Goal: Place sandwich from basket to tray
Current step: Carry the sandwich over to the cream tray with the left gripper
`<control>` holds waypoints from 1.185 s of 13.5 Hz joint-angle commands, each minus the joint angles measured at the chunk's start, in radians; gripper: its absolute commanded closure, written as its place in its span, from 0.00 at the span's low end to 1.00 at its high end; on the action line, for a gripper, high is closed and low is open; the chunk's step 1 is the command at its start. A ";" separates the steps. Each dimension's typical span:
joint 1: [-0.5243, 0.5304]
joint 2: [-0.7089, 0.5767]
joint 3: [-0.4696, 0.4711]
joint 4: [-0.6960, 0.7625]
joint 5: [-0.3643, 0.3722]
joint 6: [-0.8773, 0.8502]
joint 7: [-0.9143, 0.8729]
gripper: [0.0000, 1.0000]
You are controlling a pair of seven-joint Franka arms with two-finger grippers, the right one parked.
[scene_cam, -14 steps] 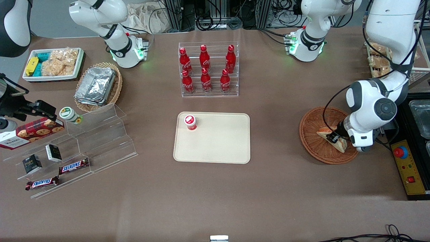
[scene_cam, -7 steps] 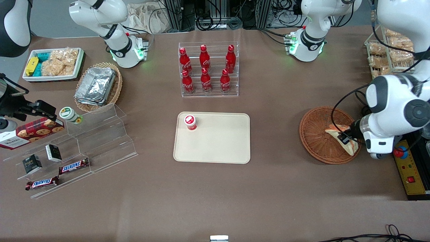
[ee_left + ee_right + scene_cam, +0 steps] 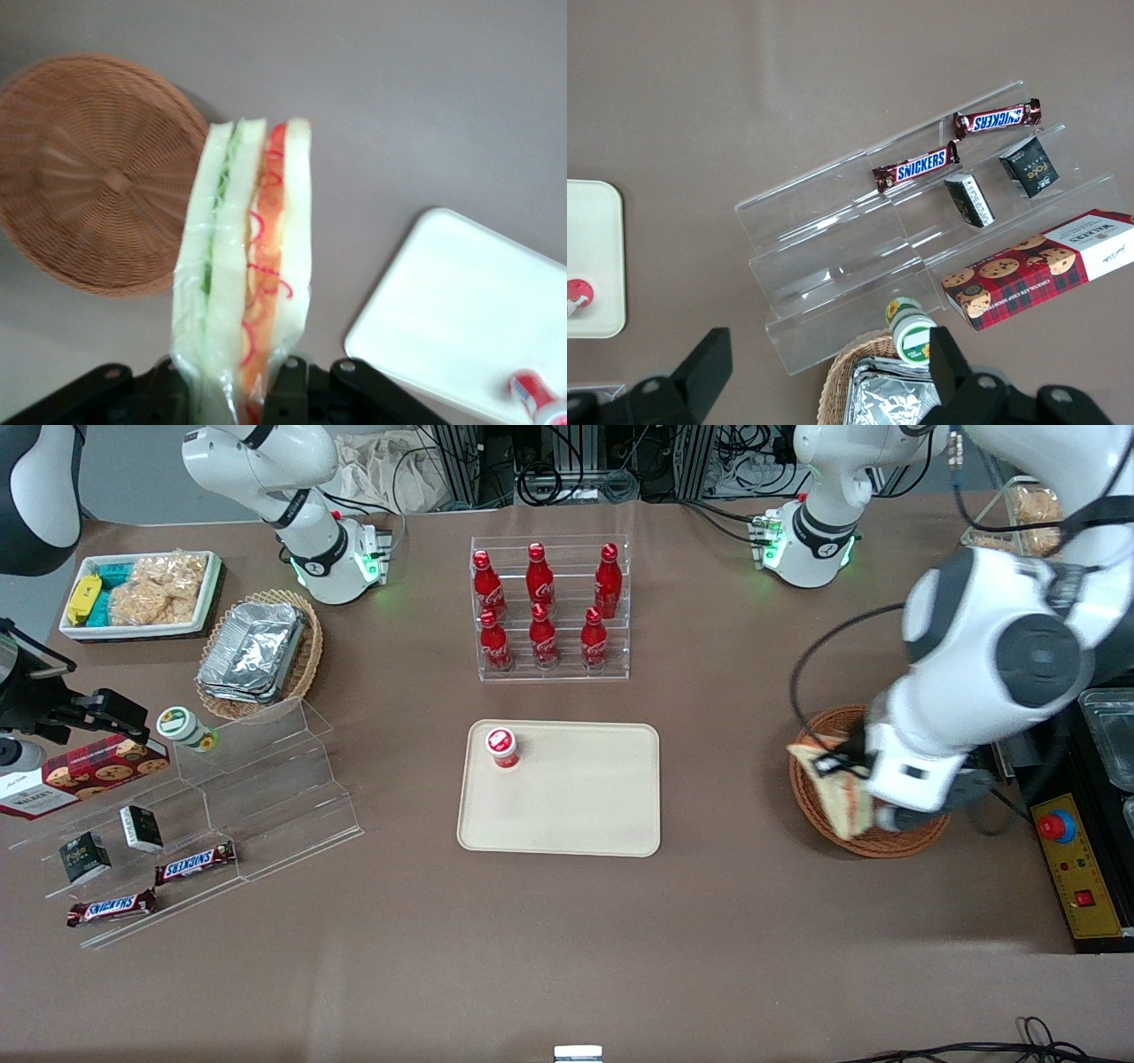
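Pale white bread, wrapped in clear film, a triangular sandwich (image 3: 244,266) with red, orange and green filling along its cut edge: clamped between the black fingers (image 3: 285,390) of the left arm's claw (image 3: 226,394), closed on the wedge's lower end. In the front view, sandwich (image 3: 837,793) lifted above the edge of the round reddish-brown woven wicker basket (image 3: 819,731) that faces the tray, claw (image 3: 842,766) mostly hidden there by the white wrist. Only in the wrist view: the filling stripes seen edge-on, the basket (image 3: 89,177) with nothing in it, lying below and to one side of the wedge, brown table (image 3: 399,106) beneath. Also there, a corner of the flat beige-cream rectangular plastic tray (image 3: 461,310) with a small red-capped bottle (image 3: 536,398) on it. Only in the front view: the whole tray (image 3: 576,797) at the table's middle, well apart from the basket, the red-capped bottle (image 3: 501,747) standing upright in its corner; farther from the camera, a clear acrylic rack of red cola bottles (image 3: 549,607).
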 commanded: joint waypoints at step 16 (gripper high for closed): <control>-0.349 0.450 -0.006 0.025 0.207 0.445 -0.177 0.79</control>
